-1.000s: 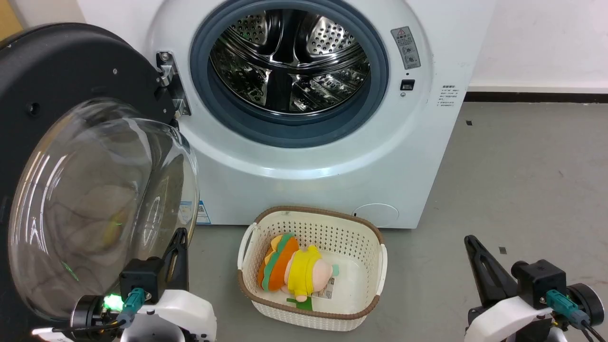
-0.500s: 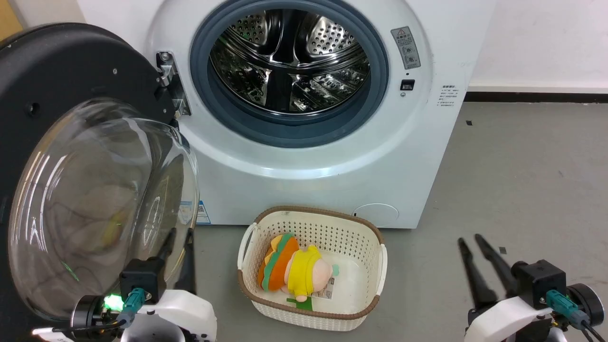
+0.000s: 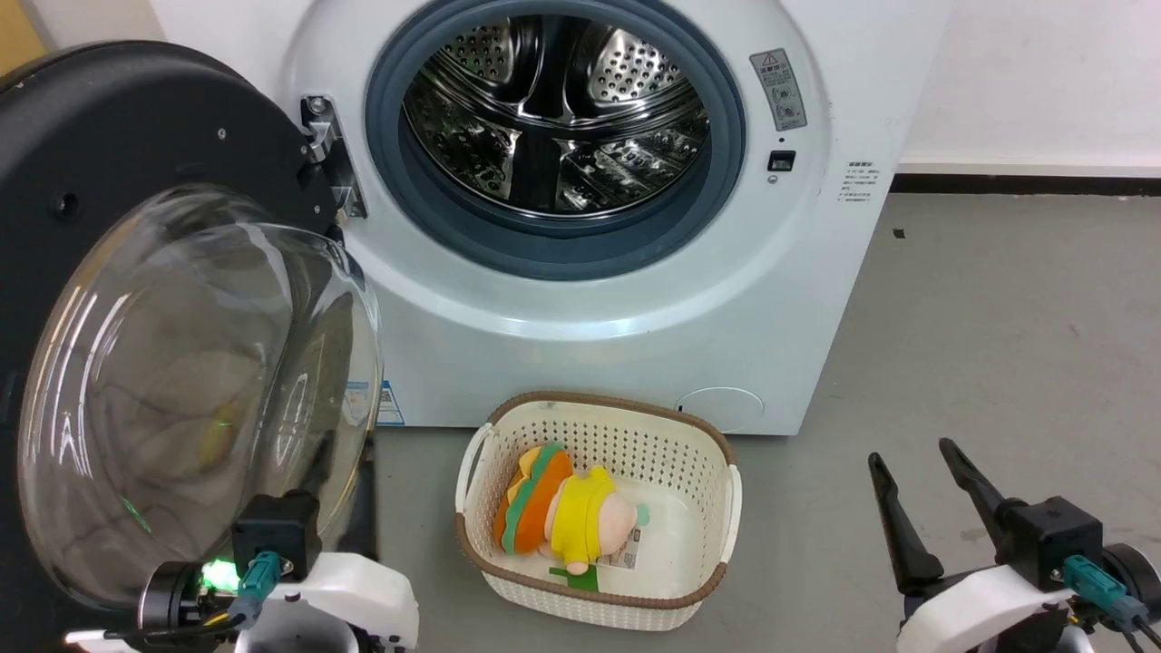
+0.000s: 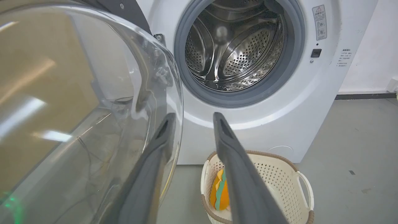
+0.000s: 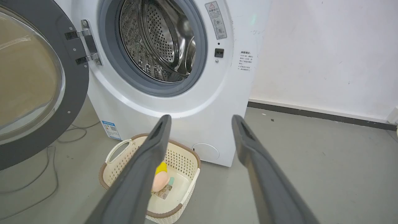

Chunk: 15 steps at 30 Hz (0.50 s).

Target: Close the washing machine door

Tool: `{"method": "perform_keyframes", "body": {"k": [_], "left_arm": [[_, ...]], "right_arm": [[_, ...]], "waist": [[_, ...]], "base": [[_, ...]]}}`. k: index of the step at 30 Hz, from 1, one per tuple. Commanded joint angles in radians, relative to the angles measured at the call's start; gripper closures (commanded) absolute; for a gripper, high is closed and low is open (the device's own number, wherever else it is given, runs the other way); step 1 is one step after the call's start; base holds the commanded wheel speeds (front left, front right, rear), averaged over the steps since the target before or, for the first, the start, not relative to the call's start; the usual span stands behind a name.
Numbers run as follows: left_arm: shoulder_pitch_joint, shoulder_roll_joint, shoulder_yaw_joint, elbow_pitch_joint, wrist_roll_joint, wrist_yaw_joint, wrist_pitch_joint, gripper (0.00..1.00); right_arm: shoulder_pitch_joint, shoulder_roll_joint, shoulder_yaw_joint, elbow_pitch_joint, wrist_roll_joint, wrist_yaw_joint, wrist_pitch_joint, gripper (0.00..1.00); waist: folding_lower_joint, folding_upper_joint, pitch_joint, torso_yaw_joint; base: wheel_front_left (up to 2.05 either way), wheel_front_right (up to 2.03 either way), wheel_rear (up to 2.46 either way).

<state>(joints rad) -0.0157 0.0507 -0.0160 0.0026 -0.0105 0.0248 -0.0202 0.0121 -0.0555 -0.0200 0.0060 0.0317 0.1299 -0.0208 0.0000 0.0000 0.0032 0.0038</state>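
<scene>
- Spreading apart over the last second, the fingers of the right gripper are now held well parted, while those of the left are only partly parted. The left gripper (image 3: pixel 343 481) and the right gripper (image 3: pixel 912 452) are each open, and nothing is held in either.
- The washing machine door (image 3: pixel 136 118) is swung wide on its hinge (image 3: pixel 326 154) at the left of the washing machine (image 3: pixel 590 308). Its glass bowl is turned toward the robot, and the steel drum (image 3: pixel 553 118) is left fully exposed.
- The left gripper is placed low beside the door. In the left wrist view, one finger (image 4: pixel 155 155) is seen through the edge of the bowl and the other (image 4: pixel 230 149) lies clear of it. Whether the glass is touched cannot be told.
- The opening of the fingers is judged to be preparation only. The closing swing has not begun, and the door has yet to be pushed toward the round opening.
- One second ago each pair of fingers was pressed together, and half a second ago they were partly parted.
- The door's angle is unchanged. The basket (image 3: pixel 594 399) and the plush toy (image 3: pixel 562 512) have not been moved. The slight shift of the whole head view is put down to the camera.
</scene>
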Motion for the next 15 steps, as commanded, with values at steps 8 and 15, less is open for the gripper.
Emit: {"method": "perform_keyframes", "body": {"k": [8,15], "left_arm": [[-0.040,0.019,-0.005,-0.043,0.001,0.011,-0.025,1.00],[-0.080,0.034,-0.006,-0.100,-0.001,0.012,-0.040,1.00]], "right_arm": [[-0.002,0.001,-0.016,-0.001,0.026,0.000,-0.025,0.00],[-0.003,0.001,-0.029,-0.002,0.040,0.000,-0.040,0.00]], "waist": [[0.0000,0.0000,0.002,0.013],[0.0000,0.0000,0.008,0.031]], "base": [[0.00,0.00,0.00],[0.00,0.00,0.00]]}}
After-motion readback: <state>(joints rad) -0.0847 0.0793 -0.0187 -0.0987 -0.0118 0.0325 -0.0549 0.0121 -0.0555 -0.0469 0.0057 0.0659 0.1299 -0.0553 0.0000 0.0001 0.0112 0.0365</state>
